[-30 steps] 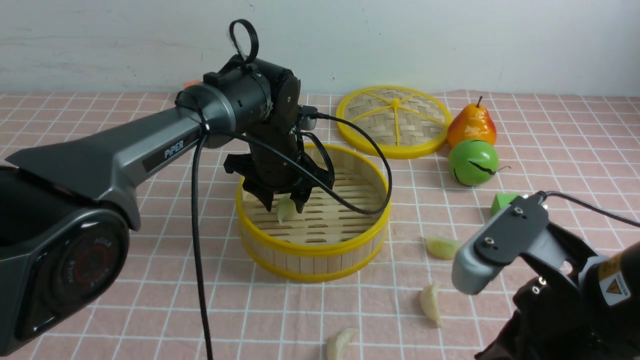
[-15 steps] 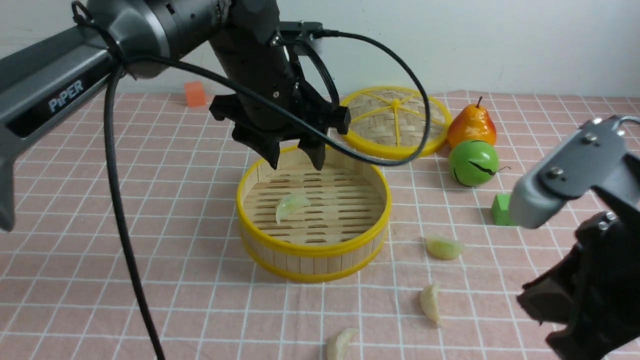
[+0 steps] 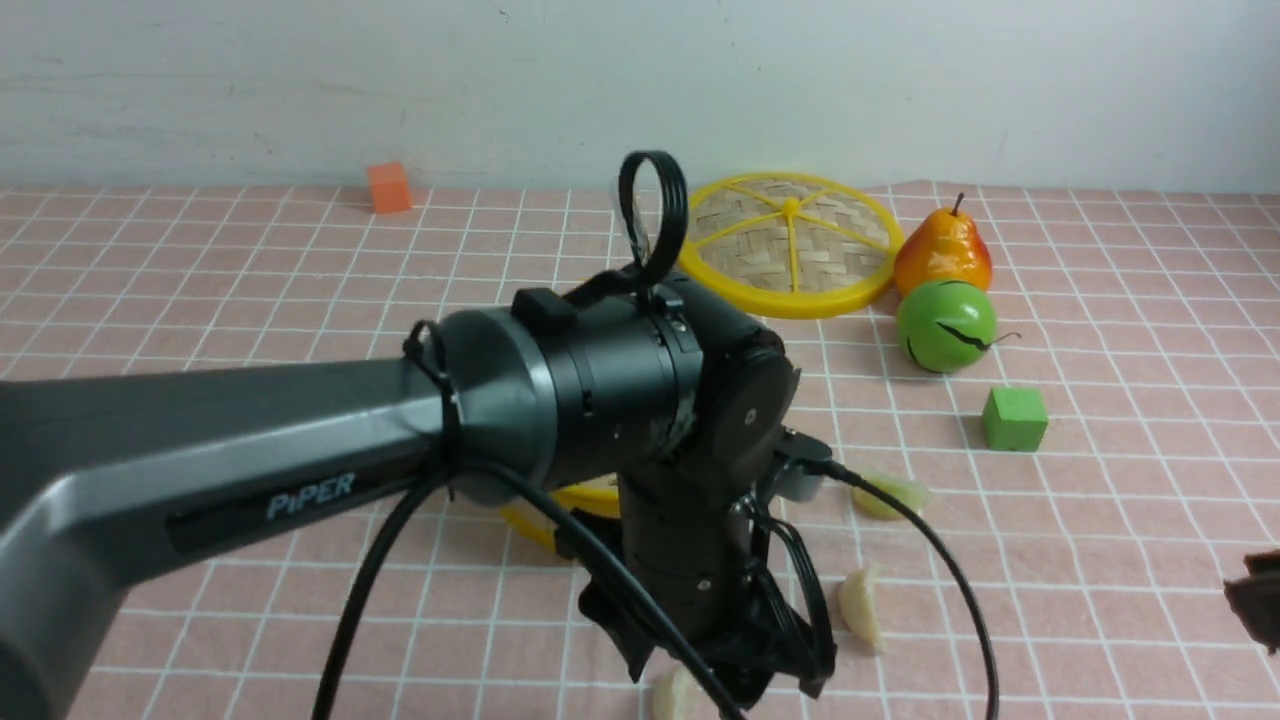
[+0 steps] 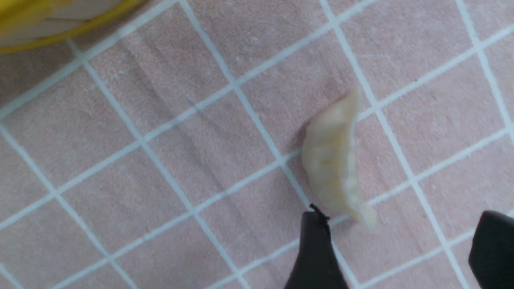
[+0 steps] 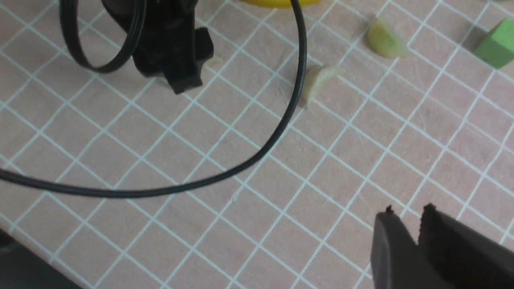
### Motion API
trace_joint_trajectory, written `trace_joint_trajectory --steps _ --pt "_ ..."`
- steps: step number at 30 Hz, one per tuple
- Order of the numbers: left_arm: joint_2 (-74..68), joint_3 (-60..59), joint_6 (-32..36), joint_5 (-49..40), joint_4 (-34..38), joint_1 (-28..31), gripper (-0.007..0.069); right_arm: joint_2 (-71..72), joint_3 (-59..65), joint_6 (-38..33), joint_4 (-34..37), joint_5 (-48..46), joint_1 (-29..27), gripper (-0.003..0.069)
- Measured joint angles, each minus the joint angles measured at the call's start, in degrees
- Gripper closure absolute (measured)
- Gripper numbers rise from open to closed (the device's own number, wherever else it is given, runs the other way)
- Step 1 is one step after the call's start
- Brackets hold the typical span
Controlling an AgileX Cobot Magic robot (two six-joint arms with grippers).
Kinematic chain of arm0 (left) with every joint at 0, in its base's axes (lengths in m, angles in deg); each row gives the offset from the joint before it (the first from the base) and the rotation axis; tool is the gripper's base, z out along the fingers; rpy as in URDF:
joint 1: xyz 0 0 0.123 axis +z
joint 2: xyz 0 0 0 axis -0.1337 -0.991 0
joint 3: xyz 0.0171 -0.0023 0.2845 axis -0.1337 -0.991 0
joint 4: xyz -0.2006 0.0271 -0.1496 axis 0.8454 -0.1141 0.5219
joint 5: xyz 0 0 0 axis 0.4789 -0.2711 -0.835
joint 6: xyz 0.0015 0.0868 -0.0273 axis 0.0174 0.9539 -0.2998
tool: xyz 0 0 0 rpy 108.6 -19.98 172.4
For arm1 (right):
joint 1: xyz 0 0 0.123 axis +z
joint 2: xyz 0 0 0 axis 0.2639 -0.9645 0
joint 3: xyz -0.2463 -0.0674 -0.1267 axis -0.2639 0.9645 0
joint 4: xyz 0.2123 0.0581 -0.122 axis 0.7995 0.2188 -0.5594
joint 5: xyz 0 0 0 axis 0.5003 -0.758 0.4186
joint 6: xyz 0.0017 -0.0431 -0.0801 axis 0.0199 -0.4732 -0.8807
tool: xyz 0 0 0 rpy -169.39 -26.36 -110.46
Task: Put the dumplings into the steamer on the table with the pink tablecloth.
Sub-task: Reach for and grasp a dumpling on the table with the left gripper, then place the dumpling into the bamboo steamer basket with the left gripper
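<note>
My left gripper hangs open and empty just above the pink tablecloth, in front of the steamer. A pale dumpling lies just past its fingertips, touching neither. In the front view that dumpling peeks out under the gripper. Two more dumplings lie to the right on the cloth. My left arm hides the steamer except a piece of yellow rim; its inside is hidden. My right gripper is at the far right, its jaws a narrow slit apart with nothing between them.
A flat woven disc with yellow spokes lies at the back. A pear, a green ball-shaped fruit and a green cube sit to the right. An orange cube is far back left. The left arm's black cable loops over the cloth.
The left arm has swung from above the steamer, where it dropped a dumpling, down to the front of the table over the near dumpling. The right arm drew back toward the right edge.
</note>
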Motion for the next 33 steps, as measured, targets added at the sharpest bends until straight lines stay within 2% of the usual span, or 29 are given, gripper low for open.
trace_joint_trajectory --steps 5,9,10,11,12,13,15,21,24,29,33 --pt "-4.2 -0.7 -0.9 3.2 -1.4 0.6 0.0145 0.8 3.6 0.9 0.1 -0.4 0.0 0.0536" --pt "-6.2 -0.7 -1.9 4.1 -1.4 1.0 0.0179 0.9 4.5 1.4 -0.1 -0.4 0.0 0.0529" --pt "-6.3 -0.7 -2.3 4.1 -1.3 1.1 0.0243 0.9 4.6 1.5 -0.2 -0.4 0.0 0.0526" --pt "-6.3 -0.7 -2.3 4.2 -1.3 1.1 0.0243 0.9 4.6 1.5 -0.2 -0.4 0.0 0.0526" --pt "-6.3 -0.6 -2.3 3.8 -1.3 1.1 0.0297 0.9 4.7 1.5 -0.4 -0.4 0.0 0.0525" --pt "-6.3 -0.1 -1.7 2.7 -1.5 1.1 0.0414 0.9 4.7 1.5 -0.5 -0.3 0.0 0.0523" --pt "-6.3 0.8 -0.5 0.8 -1.5 1.2 0.0442 0.9 4.7 1.5 -0.6 -0.2 0.0 0.0522" --pt "-2.8 9.1 3.9 -4.8 -1.5 3.3 0.0429 0.9 4.7 1.5 -1.0 1.0 0.0 0.0515" --pt "-1.9 16.6 4.4 -6.5 -1.7 7.9 0.0429 0.9 4.7 1.8 -1.0 2.1 0.0 0.0511" --pt "-2.8 24.2 4.5 -4.9 -2.9 15.0 0.0429 0.9 4.7 2.8 -1.0 3.1 0.0 0.0511" --pt "-6.3 27.5 5.6 -2.8 -3.2 16.8 0.0429 0.9 4.7 2.8 -1.0 3.8 0.0 0.0507"
